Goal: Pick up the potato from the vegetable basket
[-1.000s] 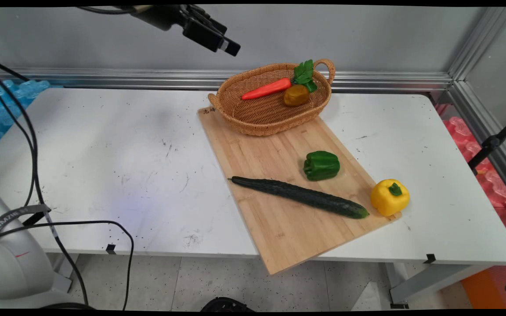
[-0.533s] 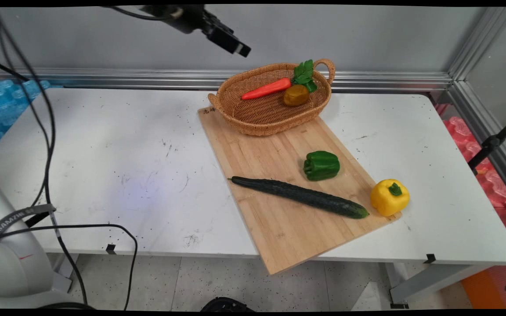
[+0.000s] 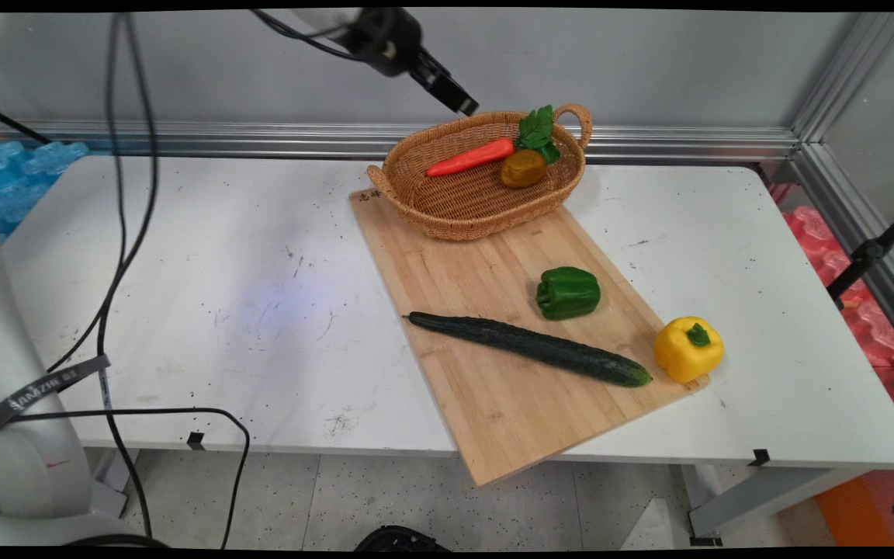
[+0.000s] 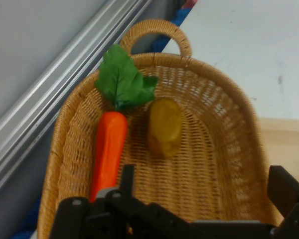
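The tool (image 3: 459,103) is seen in the main view held high at the top, just above the far left rim of a basket (image 3: 455,213). The basket stands on the far end of a board (image 3: 493,388) laid on the tabletop (image 3: 183,256). A carrot (image 3: 470,157) and a potato (image 3: 523,168) lie inside it. A green pepper (image 3: 568,293) and a cucumber (image 3: 528,348) rest on the board; a yellow pepper (image 3: 688,349) sits at its right edge.

In the hand view, the tool (image 4: 204,189) is shown with its fingers (image 4: 127,181) spread apart, holding nothing, over the basket (image 4: 224,159), with the carrot (image 4: 108,152) and potato (image 4: 164,127) side by side.
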Motion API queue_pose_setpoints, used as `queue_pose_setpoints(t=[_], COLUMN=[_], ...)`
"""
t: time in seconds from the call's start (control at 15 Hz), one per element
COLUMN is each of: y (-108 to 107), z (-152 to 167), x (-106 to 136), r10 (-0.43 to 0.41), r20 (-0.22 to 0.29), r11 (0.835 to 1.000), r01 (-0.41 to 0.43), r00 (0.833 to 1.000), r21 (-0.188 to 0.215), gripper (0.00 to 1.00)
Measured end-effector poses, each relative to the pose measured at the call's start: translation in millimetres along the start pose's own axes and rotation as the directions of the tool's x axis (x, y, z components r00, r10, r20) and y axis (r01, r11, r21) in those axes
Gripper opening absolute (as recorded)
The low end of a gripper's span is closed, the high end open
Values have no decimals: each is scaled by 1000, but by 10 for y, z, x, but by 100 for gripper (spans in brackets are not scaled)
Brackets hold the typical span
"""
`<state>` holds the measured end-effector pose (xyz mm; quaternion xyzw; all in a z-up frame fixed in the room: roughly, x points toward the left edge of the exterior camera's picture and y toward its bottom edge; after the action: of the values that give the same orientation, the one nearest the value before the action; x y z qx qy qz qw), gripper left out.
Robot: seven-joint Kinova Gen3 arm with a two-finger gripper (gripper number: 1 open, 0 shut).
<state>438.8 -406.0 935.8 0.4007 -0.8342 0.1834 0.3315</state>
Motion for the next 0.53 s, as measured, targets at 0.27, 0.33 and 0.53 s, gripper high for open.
queue_pose_setpoints(t=[0.27, 0.33, 0.53], y=[-22, -22, -22], z=[491, 584, 934], x=[123, 140, 199], r10=[14, 17, 24], r20=[41, 49, 81], r11=[1000, 1000, 999], r01=[-15, -18, -26], r00=[999, 999, 996], r21=[16, 17, 19], gripper=[100, 100, 100])
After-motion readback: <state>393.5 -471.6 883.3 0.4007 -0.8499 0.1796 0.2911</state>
